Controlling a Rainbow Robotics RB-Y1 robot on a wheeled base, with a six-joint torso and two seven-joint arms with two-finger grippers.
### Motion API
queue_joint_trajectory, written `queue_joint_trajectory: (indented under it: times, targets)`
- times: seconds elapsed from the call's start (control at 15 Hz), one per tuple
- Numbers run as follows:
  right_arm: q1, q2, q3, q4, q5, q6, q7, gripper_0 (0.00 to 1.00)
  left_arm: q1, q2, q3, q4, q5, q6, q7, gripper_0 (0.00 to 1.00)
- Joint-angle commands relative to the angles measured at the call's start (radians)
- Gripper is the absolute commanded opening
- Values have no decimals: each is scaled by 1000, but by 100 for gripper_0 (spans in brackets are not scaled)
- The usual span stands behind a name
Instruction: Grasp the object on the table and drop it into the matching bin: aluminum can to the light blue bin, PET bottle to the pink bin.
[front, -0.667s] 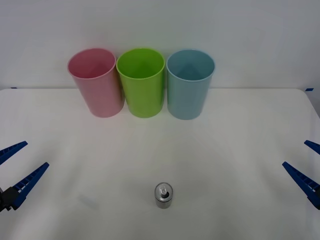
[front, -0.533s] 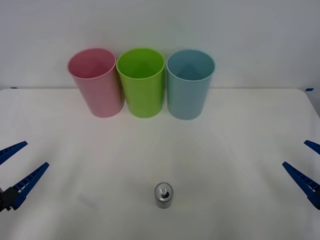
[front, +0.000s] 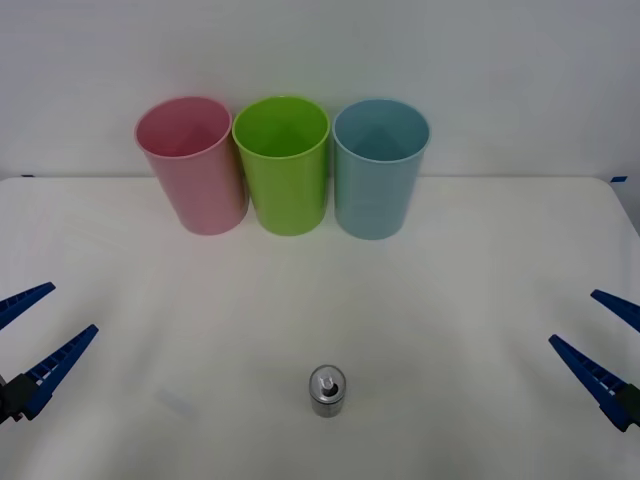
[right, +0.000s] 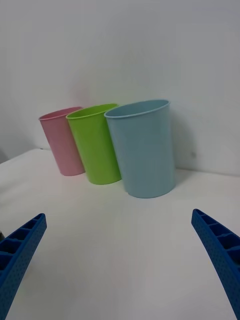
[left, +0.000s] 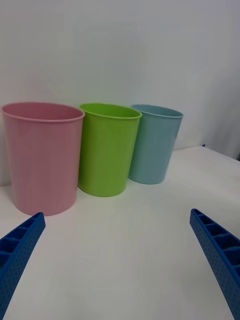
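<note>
A small aluminum can (front: 327, 391) with a silver top stands upright on the white table (front: 450, 290), near the front middle. At the back stand the pink bin (front: 192, 165), (right: 62, 141), (left: 42, 155) and the light blue bin (front: 379, 167), (right: 144, 148), (left: 154, 144). My right gripper (front: 600, 345), (right: 120, 260) is open at the right edge, well to the right of the can. My left gripper (front: 35, 335), (left: 117, 260) is open at the left edge, far from the can.
A green tub (front: 283, 165), (right: 96, 142), (left: 107, 148) stands between the pink and light blue bins, all three close together against a white wall. Bare table lies between the can and the bins and to both sides of the can.
My right gripper has shifted a little to the left, toward the table's middle. The left gripper, the can and the bins stay where they were.
</note>
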Motion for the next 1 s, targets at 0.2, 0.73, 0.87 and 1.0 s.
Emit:
queue_joint_trajectory:
  times: [0.2, 0.73, 0.87, 1.0]
  targets:
    - [12, -21, 69, 0, 5, 1, 20, 100, 0, 0, 0, 0, 0, 0, 0, 100]
    - [14, -31, 204, 6, 100, 18, 164, 100, 0, 0, 0, 0, 0, 0, 0, 100]
    - [14, -31, 227, 6, 137, 24, 203, 100, 0, 0, 0, 0, 0, 0, 0, 100]
    - [8, -31, 263, 6, 175, 27, 216, 100, 0, 0, 0, 0, 0, 0, 0, 100]
